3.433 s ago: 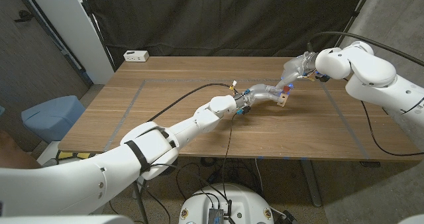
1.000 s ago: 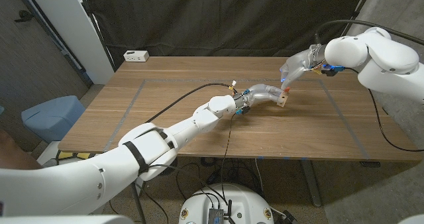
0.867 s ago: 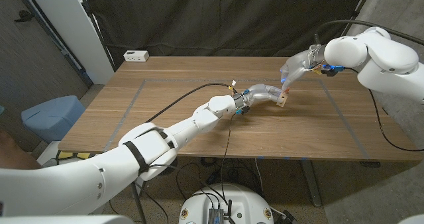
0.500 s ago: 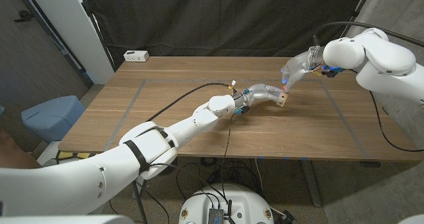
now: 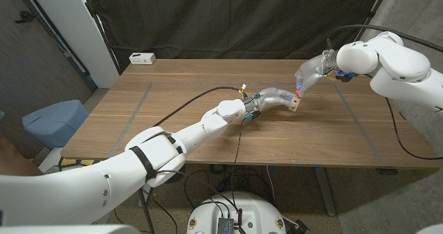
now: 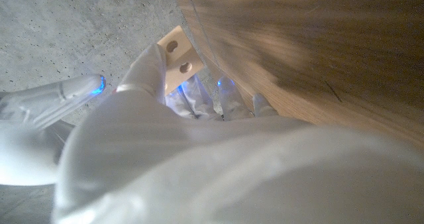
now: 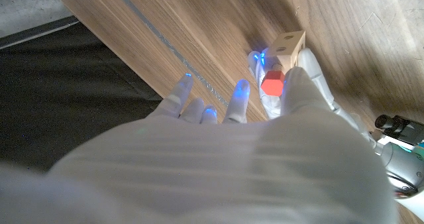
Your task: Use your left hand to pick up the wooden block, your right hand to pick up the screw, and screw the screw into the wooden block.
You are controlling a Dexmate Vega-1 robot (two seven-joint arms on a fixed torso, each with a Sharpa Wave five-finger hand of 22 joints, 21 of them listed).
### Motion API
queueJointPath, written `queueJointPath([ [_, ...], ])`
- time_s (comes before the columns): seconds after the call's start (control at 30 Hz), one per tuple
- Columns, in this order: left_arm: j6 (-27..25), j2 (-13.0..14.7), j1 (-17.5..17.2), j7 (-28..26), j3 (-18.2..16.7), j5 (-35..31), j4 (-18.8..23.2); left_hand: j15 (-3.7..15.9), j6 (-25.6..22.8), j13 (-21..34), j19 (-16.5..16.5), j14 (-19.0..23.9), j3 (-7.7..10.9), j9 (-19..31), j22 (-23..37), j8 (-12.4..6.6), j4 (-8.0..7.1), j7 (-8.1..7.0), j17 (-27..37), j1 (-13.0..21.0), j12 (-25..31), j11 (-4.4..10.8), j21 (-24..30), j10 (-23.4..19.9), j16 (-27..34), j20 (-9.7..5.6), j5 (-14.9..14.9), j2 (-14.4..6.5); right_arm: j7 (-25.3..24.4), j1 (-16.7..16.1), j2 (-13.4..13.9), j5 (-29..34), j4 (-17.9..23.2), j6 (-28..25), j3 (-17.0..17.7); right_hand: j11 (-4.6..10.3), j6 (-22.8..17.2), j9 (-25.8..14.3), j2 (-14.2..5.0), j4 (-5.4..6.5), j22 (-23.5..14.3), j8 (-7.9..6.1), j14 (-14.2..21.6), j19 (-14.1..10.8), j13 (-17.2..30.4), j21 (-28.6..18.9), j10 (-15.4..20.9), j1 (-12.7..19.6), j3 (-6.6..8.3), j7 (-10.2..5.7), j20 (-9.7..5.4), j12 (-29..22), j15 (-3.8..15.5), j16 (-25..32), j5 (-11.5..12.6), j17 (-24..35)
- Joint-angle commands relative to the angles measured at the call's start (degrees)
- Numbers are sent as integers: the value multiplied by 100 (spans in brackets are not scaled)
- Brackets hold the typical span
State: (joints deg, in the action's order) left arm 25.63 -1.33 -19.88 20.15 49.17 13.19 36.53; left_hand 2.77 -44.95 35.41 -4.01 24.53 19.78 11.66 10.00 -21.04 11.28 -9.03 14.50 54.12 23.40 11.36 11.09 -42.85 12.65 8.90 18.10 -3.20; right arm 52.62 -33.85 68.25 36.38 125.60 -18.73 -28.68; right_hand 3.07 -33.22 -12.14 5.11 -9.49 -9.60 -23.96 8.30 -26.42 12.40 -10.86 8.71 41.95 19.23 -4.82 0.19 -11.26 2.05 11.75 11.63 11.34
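One wooden block (image 5: 295,105), right of centre in head view, gripped by left hand (image 5: 275,97) just above table (image 5: 173,109); two holes visible on block face in left wrist view. One red-headed screw (image 7: 271,80) in block top. Right fingers (image 7: 181,89) spread. One white box (image 5: 142,58), upper left.

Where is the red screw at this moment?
In the right wrist view, the red screw is in the wooden block over the table.
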Motion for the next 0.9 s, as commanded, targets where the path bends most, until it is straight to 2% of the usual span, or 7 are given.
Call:
queueJointPath([
  [0.03,-47,35,-35,-26,3,-15,98,304,-280,20,-44,46,281,77,33,-35,-244,114,26,-238,28,10,42,-16,1,12,22,-314,-159,-127,-8,14,13,-48,76,4,-135,-20,-7,25,-18,-61,78,-55,8,-30,116,61,47,-6,-15,-65,295,32,-35,31],
  [0.37,-65,25,-37,-42,14,-23,106,299,-275,16,-42,47,286,77,33,-29,-241,119,26,-237,34,-2,42,-27,1,14,22,-315,-377,-236,11,-38,17,-30,135,14,-565,-29,-39,14,-18,-231,250,-171,8,-51,323,198,153,73,-82,-113,375,88,-48,38],
  [0.6,-58,-3,-18,-40,19,-25,54,299,-297,15,-42,49,292,78,33,-34,-242,120,25,-238,35,11,41,-26,0,15,23,-319,-433,-251,19,-57,0,-13,146,19,-752,-28,-35,-4,-17,-302,322,-211,7,-51,434,287,212,2,-102,-132,393,102,-53,37],
  [0.9,-1,-82,38,-8,19,-13,-117,300,-286,15,-39,52,295,78,33,-25,-242,122,26,-238,39,5,40,-27,3,14,21,-323,-564,-305,34,-87,-22,33,167,126,-963,-22,-39,3,-17,-377,438,-293,4,-62,577,344,270,-1,-159,-156,443,131,-60,42],
])
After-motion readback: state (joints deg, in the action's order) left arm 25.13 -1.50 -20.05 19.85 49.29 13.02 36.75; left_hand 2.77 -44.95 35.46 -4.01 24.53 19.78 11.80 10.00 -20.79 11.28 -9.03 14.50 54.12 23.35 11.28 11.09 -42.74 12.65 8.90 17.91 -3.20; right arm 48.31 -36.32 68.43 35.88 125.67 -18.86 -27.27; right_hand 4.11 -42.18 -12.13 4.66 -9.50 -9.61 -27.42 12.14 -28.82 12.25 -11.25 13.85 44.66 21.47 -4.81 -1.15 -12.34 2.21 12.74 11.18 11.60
